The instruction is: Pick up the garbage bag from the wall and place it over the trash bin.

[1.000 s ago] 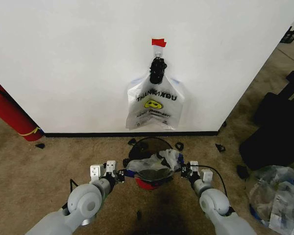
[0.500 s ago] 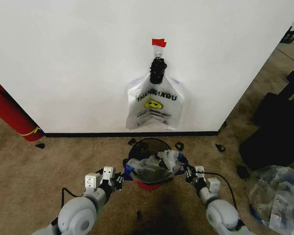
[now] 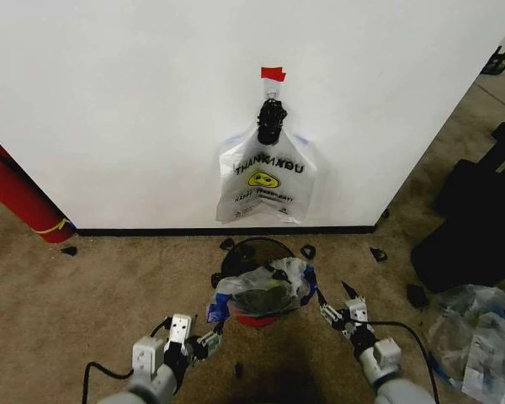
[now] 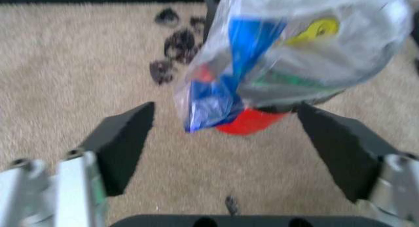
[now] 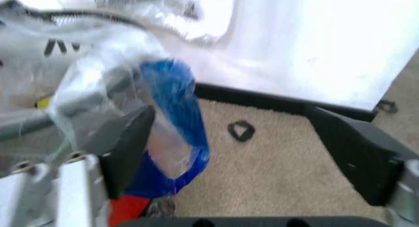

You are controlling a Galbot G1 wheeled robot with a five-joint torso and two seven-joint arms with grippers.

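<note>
Left gripper (image 3: pixel 212 338) raised above the carpet (image 3: pixel 93 286), just short of the bin on its left side, fingers (image 4: pixel 124 143) spread wide with nothing between them; left wrist view looks straight through the gap at the bag and the bin's red base. Right gripper (image 3: pixel 335 308) mirrors it on the bin's right side, fingers (image 5: pixel 127 143) also wide apart and empty, close to the bag's blue edge but not touching it as far as I can tell. The garbage bag (image 3: pixel 263 288) sits draped over the top of the trash bin (image 3: pixel 254 318): clear film bunched around the rim, a blue handle hanging down the left side, another blue strip at the right; bag mouth looks open over the bin, black inside visible through it. Only the red base of the bin shows below the plastic. Small black bits (image 3: pixel 307 251) scattered on the carpet between bin and wall. Behind, on the white wall (image 3: pixel 135 109), the smiley bag (image 3: pixel 266 183) hangs from a black clip (image 3: pixel 270 119) under a strip of red tape (image 3: pixel 272 73). Fire extinguisher (image 3: pixel 17 195) leaning at the far left by the baseboard, clear plastic heap (image 3: pixel 475 337) at the right on the floor.
</note>
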